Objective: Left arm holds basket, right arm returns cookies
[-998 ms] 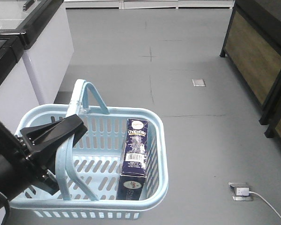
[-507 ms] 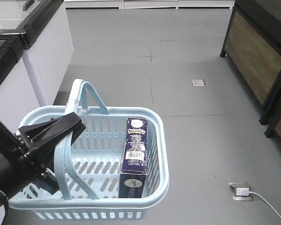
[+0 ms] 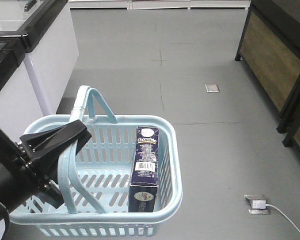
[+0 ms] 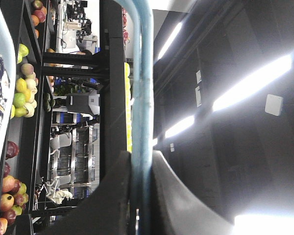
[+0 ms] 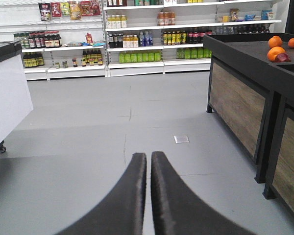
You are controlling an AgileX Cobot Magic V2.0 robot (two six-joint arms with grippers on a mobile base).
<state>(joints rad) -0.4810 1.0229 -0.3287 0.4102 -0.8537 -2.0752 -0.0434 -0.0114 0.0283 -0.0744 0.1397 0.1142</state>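
Cookies (image 3: 146, 167) carton lies lengthwise inside the basket (image 3: 176, 165), against its right wall. Left gripper (image 3: 65, 140) is clamped on a hoop handle (image 4: 143, 98), carrying the basket above the floor (image 3: 215, 60). Right gripper (image 5: 148, 159) is empty, its 2 fingers pressed together, well apart from the carton. Judged step: retrieval not begun. Next move calls for opening, reaching in and grasping the carton's narrow faces.
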